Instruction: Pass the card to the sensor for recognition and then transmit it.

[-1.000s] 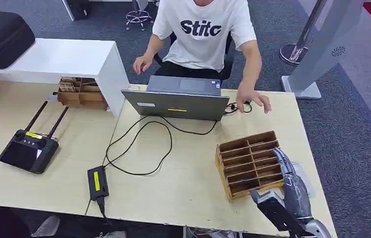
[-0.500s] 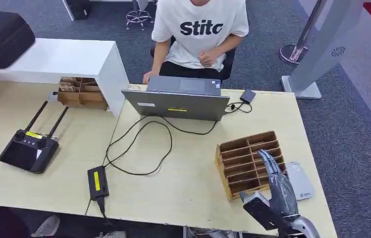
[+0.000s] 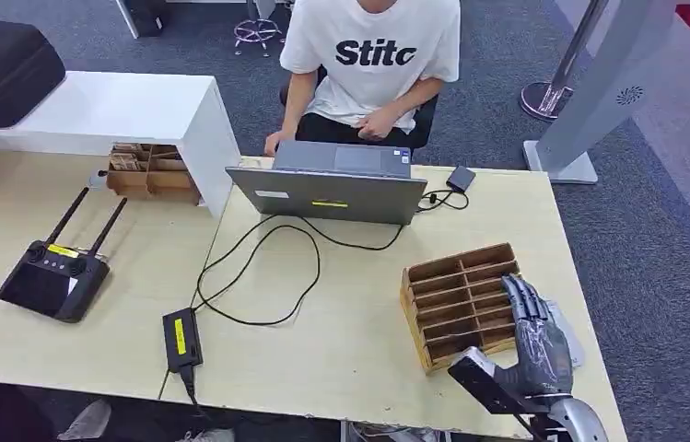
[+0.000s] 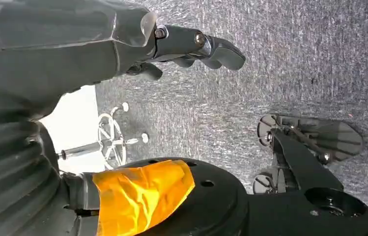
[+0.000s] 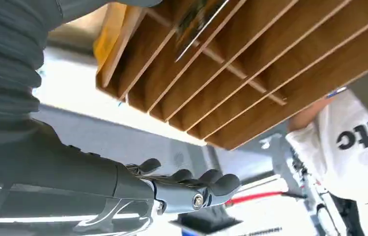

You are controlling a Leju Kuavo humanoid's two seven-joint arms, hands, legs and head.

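I've got the card [image 5: 197, 20] in the right wrist view. It sits in one of the slots of the wooden rack [image 5: 250, 83], turned thin edge toward the camera. Its long axis runs along the slot between two dividers, and it leans a little off them. The printed face is dark, and I can't read it from here. From the head view I can't pick the card out among the slots.

My right hand [image 3: 534, 336] hovers at the rack's [image 3: 461, 304] right end, near the front right of the desk [image 3: 341, 304]. Its fingers [image 3: 520, 295] are stretched out and point away from me toward the far side of the desk. They're slightly apart and hold nothing. Whether they touch the wood I can't tell. Just beside the rack, a flat grey pad [image 3: 577, 350] peeks out from under that hand.

My left hand [image 4: 186, 46] hangs down over the grey carpet [image 4: 295, 73]. Its fingers are loosely bent and it's empty.

Further out, an open laptop [image 3: 332, 189] stands at the back of the desk, and a person [image 3: 373, 55] in a white shirt sits behind it. A black cable loops from the laptop to a power brick [image 3: 181, 339] near the front edge. A black controller [image 3: 55, 276] with two antennas lies well off to the left.
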